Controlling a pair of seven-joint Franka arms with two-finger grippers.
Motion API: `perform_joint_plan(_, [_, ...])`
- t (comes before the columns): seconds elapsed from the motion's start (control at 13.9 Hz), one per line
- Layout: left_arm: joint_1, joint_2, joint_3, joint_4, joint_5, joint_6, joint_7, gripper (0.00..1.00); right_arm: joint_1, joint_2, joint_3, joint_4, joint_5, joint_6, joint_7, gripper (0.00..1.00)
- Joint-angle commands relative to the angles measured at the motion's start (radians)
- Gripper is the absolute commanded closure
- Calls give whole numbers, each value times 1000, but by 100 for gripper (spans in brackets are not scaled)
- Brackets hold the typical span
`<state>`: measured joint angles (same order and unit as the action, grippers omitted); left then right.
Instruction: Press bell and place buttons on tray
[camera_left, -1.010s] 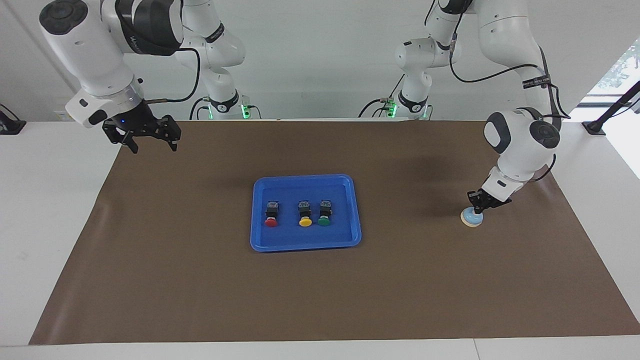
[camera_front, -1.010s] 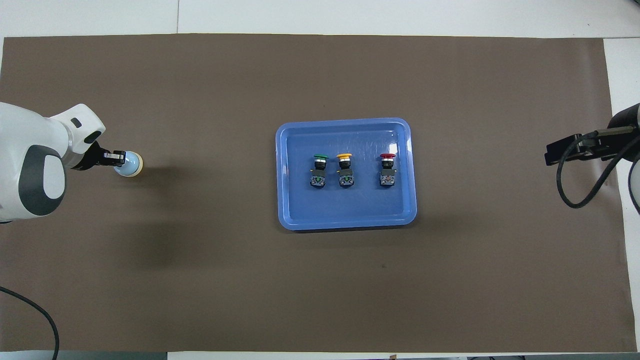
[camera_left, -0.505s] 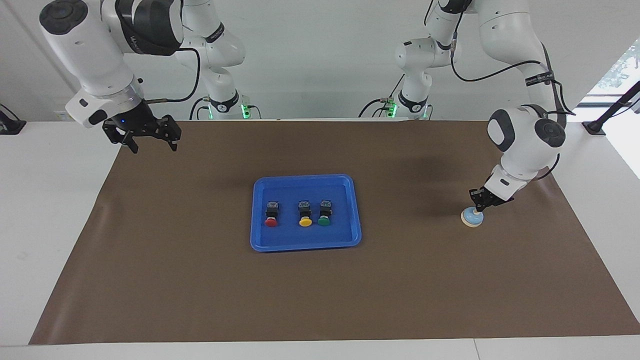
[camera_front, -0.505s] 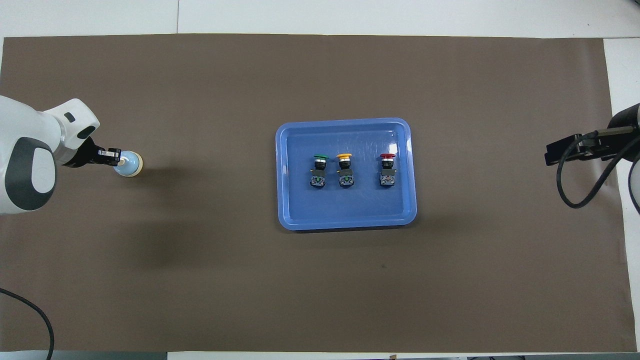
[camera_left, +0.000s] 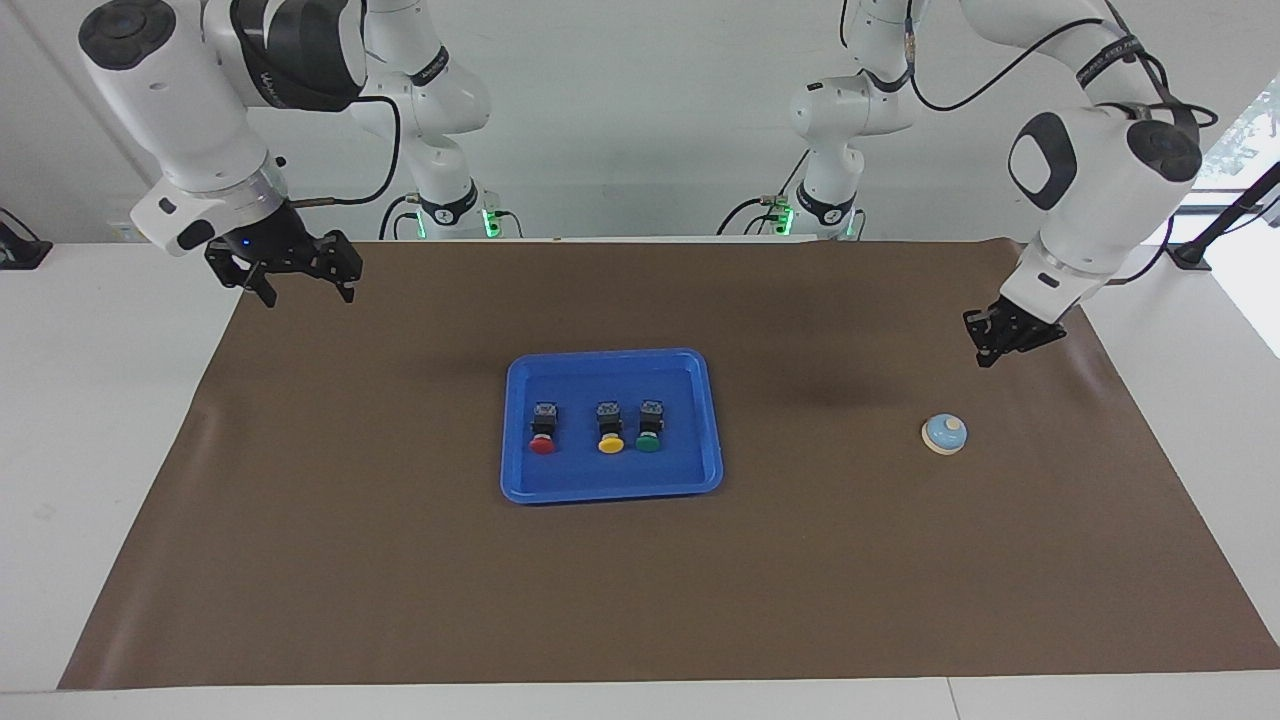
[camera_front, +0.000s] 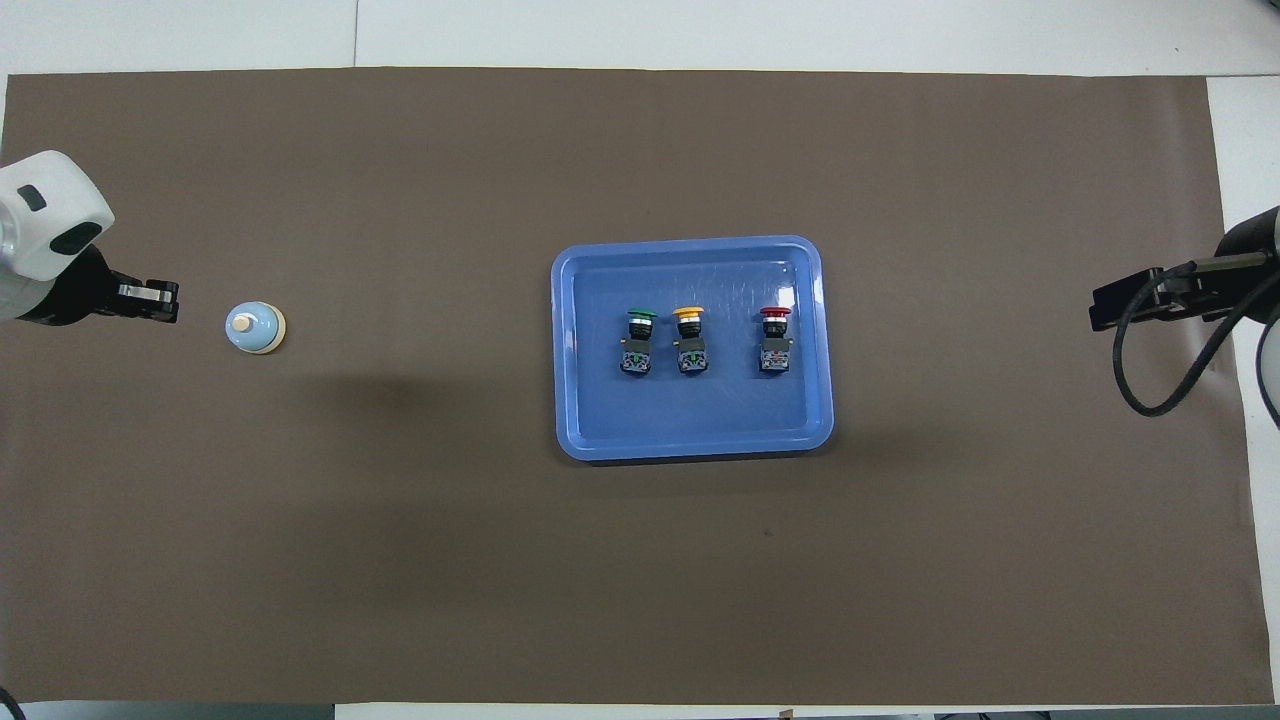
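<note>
The light-blue bell (camera_left: 944, 434) (camera_front: 255, 327) stands alone on the brown mat toward the left arm's end of the table. My left gripper (camera_left: 985, 358) (camera_front: 170, 301) hangs shut in the air, well above the mat and clear of the bell. In the middle of the mat lies the blue tray (camera_left: 520, 485) (camera_front: 580, 440). A red button (camera_left: 542, 427) (camera_front: 775, 340), a yellow button (camera_left: 610, 426) (camera_front: 689, 340) and a green button (camera_left: 650, 425) (camera_front: 637, 342) lie in a row in it. My right gripper (camera_left: 308, 292) waits open over the middle of the mat's edge at the right arm's end.
A brown mat (camera_left: 640, 600) covers most of the white table. Only the tray and the bell rest on it.
My left gripper has lifted off the bell's knob and drawn almost straight up. The bell stays where it was. The right arm has not moved.
</note>
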<state>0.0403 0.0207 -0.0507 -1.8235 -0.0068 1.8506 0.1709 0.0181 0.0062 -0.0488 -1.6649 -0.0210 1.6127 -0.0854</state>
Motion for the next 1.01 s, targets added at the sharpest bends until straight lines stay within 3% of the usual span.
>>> perform_joint_plan(0.0, [-28, -62, 0, 70, 7, -143, -27, 100, -14, -11, 9, -6, -4, -11, -11, 0])
perform_joint_plan(0.29, [-34, -58, -8, 235, -31, -333, -30, 51, -14, -11, 9, -6, -4, -11, -11, 0])
perform_joint_plan(0.43, [-33, -51, -6, 283, -59, -389, -69, 34, -14, -11, 9, -6, -4, -11, -13, 0])
perform_joint_plan(0.51, [-33, -51, -6, 294, -56, -393, -98, 13, -14, -11, 9, -6, -4, -11, -11, 0])
perform_joint_plan(0.58, [-34, -53, -8, 294, -50, -392, -105, 0, -14, -11, 7, -6, -4, -11, -13, 0])
perform_joint_plan(0.94, [-37, -82, -11, 216, -51, -344, -106, 0, -14, -11, 9, -6, -4, -11, -11, 0])
